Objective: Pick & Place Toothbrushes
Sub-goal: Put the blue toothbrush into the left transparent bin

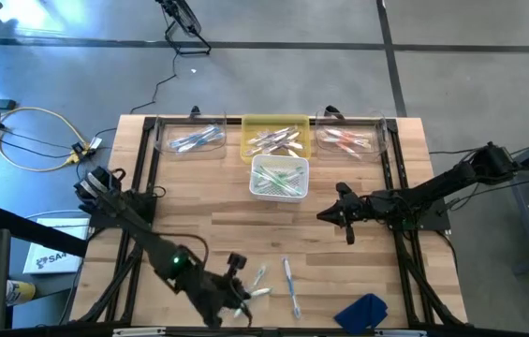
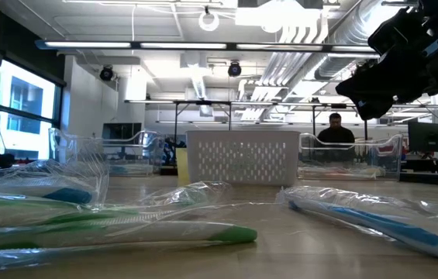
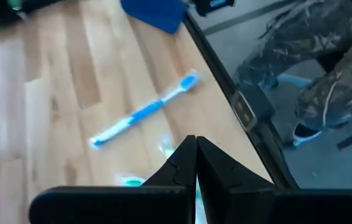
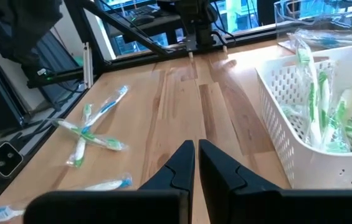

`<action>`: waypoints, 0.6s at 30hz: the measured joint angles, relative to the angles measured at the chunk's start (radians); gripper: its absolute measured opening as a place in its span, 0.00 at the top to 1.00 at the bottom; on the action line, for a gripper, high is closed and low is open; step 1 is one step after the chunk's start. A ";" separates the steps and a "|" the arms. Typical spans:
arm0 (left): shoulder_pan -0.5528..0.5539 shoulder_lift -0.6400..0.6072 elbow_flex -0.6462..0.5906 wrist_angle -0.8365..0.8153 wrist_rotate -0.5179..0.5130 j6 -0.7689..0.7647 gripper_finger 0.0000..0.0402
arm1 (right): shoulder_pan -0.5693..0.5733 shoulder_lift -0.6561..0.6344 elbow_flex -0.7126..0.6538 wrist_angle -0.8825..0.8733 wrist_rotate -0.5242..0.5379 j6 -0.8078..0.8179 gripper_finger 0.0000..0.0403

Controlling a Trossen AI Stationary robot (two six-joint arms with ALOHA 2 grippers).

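Note:
Several wrapped toothbrushes lie flat on the wooden table near its front edge: green ones point(image 1: 258, 281) and two blue ones point(image 1: 290, 281), one of which the left wrist view also shows point(image 3: 144, 113). My left gripper point(image 1: 242, 301) is shut and hovers over the front edge beside the green ones, with nothing seen between its fingers point(image 3: 182, 163). My right gripper point(image 1: 331, 214) is shut and waits above the table's middle right, next to the white basket point(image 1: 280, 178). In the right wrist view the loose toothbrushes point(image 4: 90, 129) lie ahead of it.
Along the far edge stand a clear tray point(image 1: 189, 140) with blue brushes, a yellow tray point(image 1: 276, 139) and a clear tray point(image 1: 349, 140) with red ones. The white basket holds green brushes. A blue cloth point(image 1: 362, 310) lies at the front right. A person point(image 3: 313, 81) sits past the front edge.

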 joint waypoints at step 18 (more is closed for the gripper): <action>-0.053 0.109 0.001 -0.220 0.140 -0.234 0.99 | 0.000 0.000 0.000 -0.025 0.007 0.000 0.96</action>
